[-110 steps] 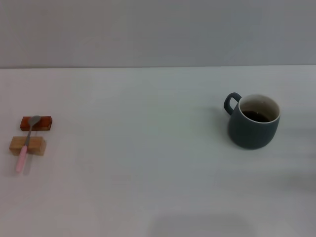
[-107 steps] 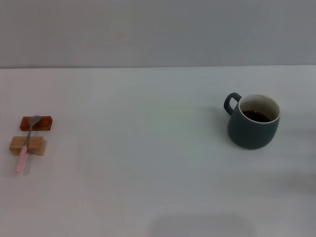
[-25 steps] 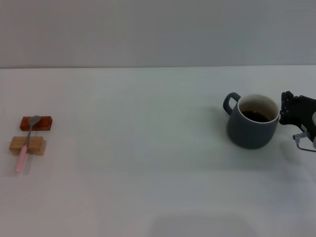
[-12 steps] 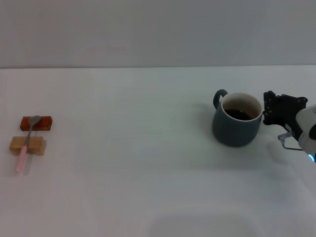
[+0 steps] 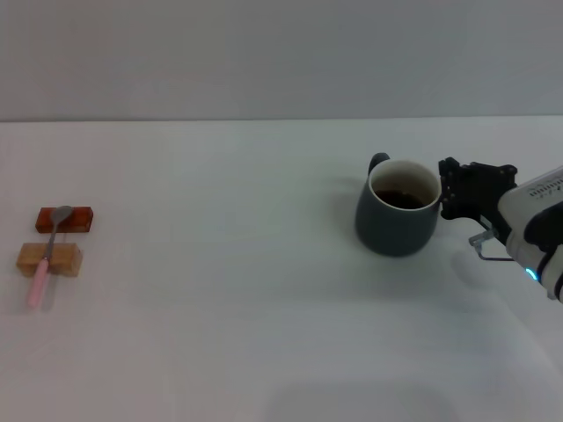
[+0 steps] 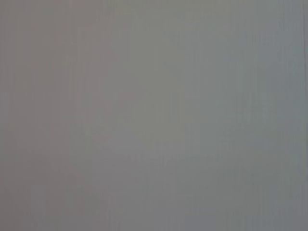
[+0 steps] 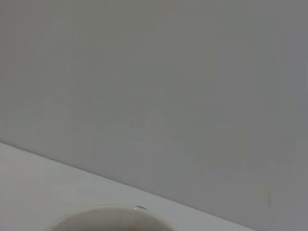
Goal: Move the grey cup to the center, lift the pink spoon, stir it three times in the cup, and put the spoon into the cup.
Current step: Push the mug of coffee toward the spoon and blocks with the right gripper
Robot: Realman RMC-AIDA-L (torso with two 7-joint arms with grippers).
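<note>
Right gripper (image 5: 450,189) at right of frame in head view, dark fingers pressed against the right-hand side of the grey cup (image 5: 398,218). Opening of the fingers: cannot tell; not clear whether clamped on the cup wall or only pushing it. No gap visible between fingers and cup rim. Left gripper not seen in any view; left wrist camera shows only plain grey.

Cup upright on the white table (image 5: 246,334), right of middle of frame, handle pointing to the upper left, away from the gripper. Dark liquid visible inside. Right wrist view catches only a sliver of the pale cup rim (image 7: 108,217) at its lower edge, wall behind.

Judged step: shifting the cup toward the centre (image 5: 281,255) of the table; cup not there yet, some way to go leftward.

Risks from here:
- Contact high on the cup, near the rim. Push at that height with friction at the base could tip it and slop the liquid.
- Contact off the cup's middle line could spin it instead of sliding it straight.
- Fast stop could slosh liquid over the rim.

Pink spoon (image 5: 42,264) far left of frame, resting across a tan block (image 5: 49,260), bowl on a red-brown block (image 5: 65,219). Well apart from cup and gripper, untouched.
</note>
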